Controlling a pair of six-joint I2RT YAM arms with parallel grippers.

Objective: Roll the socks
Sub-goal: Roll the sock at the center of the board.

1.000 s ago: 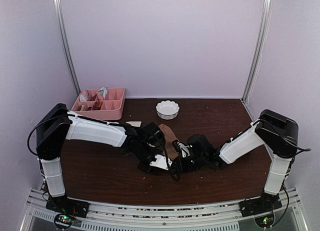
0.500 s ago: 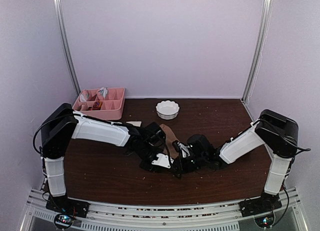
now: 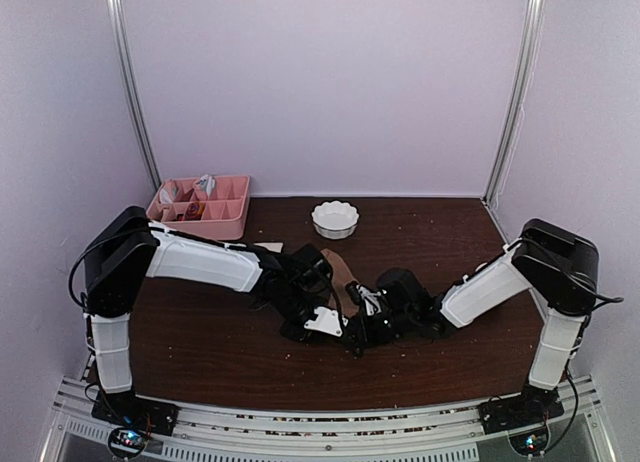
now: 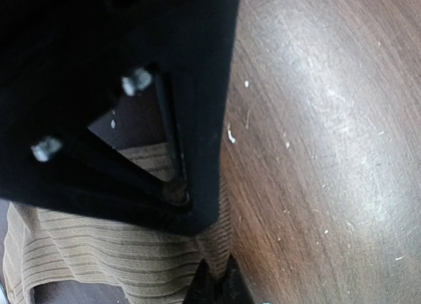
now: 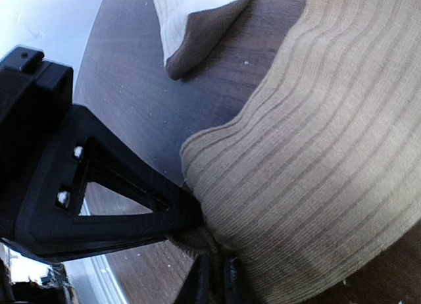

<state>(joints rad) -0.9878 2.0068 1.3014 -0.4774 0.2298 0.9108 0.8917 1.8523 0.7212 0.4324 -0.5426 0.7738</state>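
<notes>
My left jaws are pinched shut on the edge of the tan sock [image 5: 316,152]; my right jaws stand narrow at that same bunched edge, grip unclear. The patched sock [image 5: 197,21] lies apart on the table [image 3: 200,342].

Left claw [image 4: 215,283] nips the edge of the tan sock [image 4: 99,251] on the table [image 4: 329,152].

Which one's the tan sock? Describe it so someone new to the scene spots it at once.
On the dark wooden table, look mid-table where the left arm and right arm meet. The tan sock lies there, stretching toward the white scalloped bowl. It is ribbed tan with a dark brown end at the grippers; the nearby cream sock also has a dark brown tip.
</notes>
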